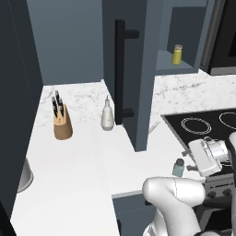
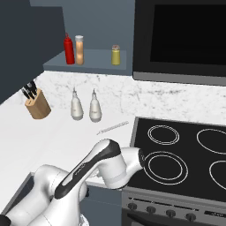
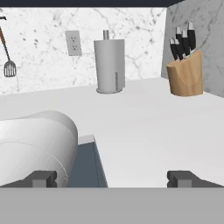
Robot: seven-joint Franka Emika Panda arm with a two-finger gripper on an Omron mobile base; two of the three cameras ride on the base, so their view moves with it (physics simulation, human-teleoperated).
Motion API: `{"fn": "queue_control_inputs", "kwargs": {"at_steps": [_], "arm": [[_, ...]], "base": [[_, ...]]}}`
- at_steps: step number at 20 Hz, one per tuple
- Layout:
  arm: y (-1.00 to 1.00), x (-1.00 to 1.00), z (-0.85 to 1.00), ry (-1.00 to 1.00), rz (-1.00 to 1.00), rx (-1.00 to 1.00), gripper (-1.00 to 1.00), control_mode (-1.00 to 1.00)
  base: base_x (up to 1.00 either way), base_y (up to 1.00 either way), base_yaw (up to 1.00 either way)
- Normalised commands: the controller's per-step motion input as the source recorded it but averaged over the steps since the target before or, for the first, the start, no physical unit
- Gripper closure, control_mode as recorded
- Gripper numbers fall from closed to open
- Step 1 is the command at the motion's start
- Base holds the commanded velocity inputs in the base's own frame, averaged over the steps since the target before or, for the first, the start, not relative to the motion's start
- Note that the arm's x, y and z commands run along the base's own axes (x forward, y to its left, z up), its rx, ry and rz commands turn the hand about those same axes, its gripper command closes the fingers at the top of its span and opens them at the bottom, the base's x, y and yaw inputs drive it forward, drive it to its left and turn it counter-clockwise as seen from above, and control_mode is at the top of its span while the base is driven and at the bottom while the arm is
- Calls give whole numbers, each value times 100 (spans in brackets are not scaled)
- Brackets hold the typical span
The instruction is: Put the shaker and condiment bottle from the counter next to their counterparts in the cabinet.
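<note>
The shaker (image 1: 178,167), a pale blue-green jar with a dark cap, stands upright near the front edge of the white marble counter (image 1: 69,175), beside the stove. My gripper (image 1: 199,160) hangs just right of it and points back over the counter. In the hand view my gripper (image 3: 112,179) is open, with nothing between its fingertips. The cabinet door (image 1: 133,69) with its black bar handle stands open. On the shelf stand a yellow jar (image 2: 115,55), a red bottle (image 2: 69,48) and, touching close beside the red one, the orange condiment bottle (image 2: 79,50).
Two white pear-shaped bottles (image 2: 77,106) (image 2: 94,107) and a knife block (image 2: 37,105) stand at the counter's back. A thin utensil (image 2: 112,127) lies left of the stove (image 2: 176,154). A microwave (image 2: 181,35) hangs above it. A paper towel holder (image 3: 109,65) stands by the wall.
</note>
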Motion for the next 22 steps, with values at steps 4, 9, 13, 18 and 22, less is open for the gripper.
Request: {"fn": "queue_control_inputs", "kwargs": {"at_steps": [4, 9, 13, 18, 22], "arm": [[-19, 12, -17, 7, 0, 0, -100, -100], [-2, 10, -13, 14, 0, 0, -100, -100], [0, 8, -14, 17, 0, 0, -100, -100], [0, 2, -15, 11, 0, 0, -100, -100], [0, 0, -7, 0, 0, 0, -100, -100]], "base": [[0, 0, 0], [0, 0, 0], [0, 0, 0], [0, 0, 0], [0, 0, 0]]}}
